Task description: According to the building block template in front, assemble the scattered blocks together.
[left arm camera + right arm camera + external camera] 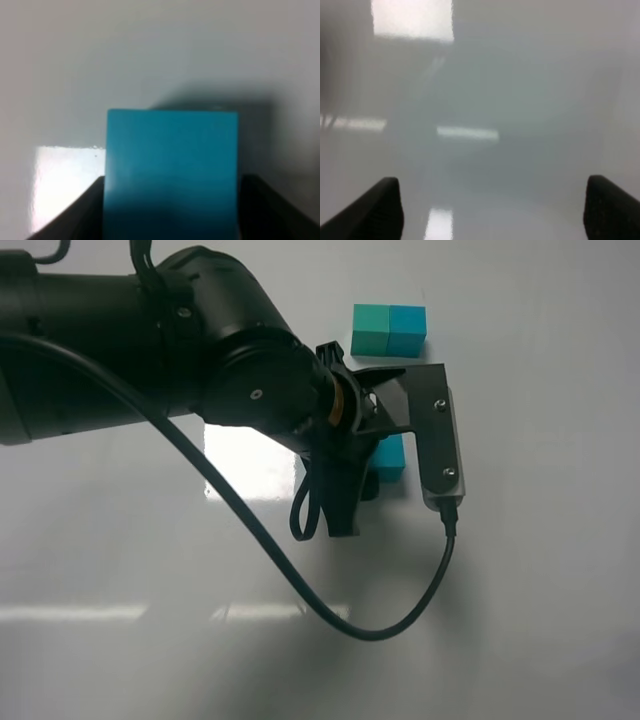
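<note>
My left tool [372, 475] straddles a matte cyan-blue cube [172, 172], fingers flanking its sides; whether it clamps, I cannot tell. The cube sits near the small teal-and-cyan template bar [389, 330], probably for matching. My right tool [492, 210] stands apart over bare white desk [520, 100], holding nothing.

The building block template [389, 330] lies on the table [540, 570] near its far edge, right of the middle. Nearer the front, just below the template, one scattered block [391, 457] sits on the table, between the left gripper's [362, 465] fingers and mostly under the arm.
</note>
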You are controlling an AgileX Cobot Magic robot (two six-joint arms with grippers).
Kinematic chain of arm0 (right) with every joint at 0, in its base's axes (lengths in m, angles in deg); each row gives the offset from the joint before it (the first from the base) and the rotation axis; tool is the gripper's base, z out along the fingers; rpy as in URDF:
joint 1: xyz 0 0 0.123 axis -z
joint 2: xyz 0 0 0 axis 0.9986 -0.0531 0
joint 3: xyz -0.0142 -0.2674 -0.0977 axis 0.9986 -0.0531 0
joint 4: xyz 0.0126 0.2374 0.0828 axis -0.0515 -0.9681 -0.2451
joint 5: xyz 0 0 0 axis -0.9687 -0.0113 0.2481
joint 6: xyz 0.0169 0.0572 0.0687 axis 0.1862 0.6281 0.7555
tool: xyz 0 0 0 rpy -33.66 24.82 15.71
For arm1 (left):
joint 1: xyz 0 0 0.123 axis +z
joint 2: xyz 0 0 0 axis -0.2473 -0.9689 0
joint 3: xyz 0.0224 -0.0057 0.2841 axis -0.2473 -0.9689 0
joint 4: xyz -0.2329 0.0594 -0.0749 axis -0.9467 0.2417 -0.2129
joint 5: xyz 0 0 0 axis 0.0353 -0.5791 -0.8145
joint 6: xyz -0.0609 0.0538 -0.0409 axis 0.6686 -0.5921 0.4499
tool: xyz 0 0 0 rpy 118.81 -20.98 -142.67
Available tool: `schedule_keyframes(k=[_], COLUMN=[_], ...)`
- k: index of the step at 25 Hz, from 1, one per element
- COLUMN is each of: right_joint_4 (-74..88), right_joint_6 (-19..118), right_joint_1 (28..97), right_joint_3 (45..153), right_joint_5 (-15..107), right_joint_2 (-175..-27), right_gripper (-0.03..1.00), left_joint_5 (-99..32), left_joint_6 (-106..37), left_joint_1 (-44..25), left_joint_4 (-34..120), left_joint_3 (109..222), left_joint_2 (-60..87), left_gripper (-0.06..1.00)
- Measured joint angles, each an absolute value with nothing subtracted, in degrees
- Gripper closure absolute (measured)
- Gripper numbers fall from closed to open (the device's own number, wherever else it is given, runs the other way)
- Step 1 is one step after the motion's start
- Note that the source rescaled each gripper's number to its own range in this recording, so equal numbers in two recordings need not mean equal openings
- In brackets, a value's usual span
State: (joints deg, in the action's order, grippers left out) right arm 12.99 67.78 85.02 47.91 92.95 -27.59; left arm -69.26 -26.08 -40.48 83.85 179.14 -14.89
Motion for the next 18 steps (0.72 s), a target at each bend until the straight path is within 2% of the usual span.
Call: schedule_keyframes(k=[3, 5, 8, 18], right_joint_4=[13.0, 13.0, 13.0, 13.3], right_joint_6=[67.8, 67.7, 67.7, 67.7], right_joint_1=[85.0, 85.0, 85.0, 85.0], right_joint_3=[47.9, 47.9, 47.9, 47.9], right_joint_5=[92.9, 92.9, 92.9, 92.9], right_joint_2=[-27.6, -27.6, -27.6, -27.6], right_gripper=[0.23, 0.23, 0.23, 0.26], left_joint_5=[-69.2, -69.2, -68.8, -70.0], left_joint_6=[-26.1, -26.1, -26.1, -24.8], left_joint_1=[-40.5, -40.5, -40.6, -43.4], left_joint_4=[83.7, 83.7, 83.9, 86.5], left_joint_3=[179.2, 179.2, 179.2, 179.1], left_joint_2=[-14.8, -14.7, -14.7, -11.2], left_gripper=[0.18, 0.08, 0.04, 0.03])
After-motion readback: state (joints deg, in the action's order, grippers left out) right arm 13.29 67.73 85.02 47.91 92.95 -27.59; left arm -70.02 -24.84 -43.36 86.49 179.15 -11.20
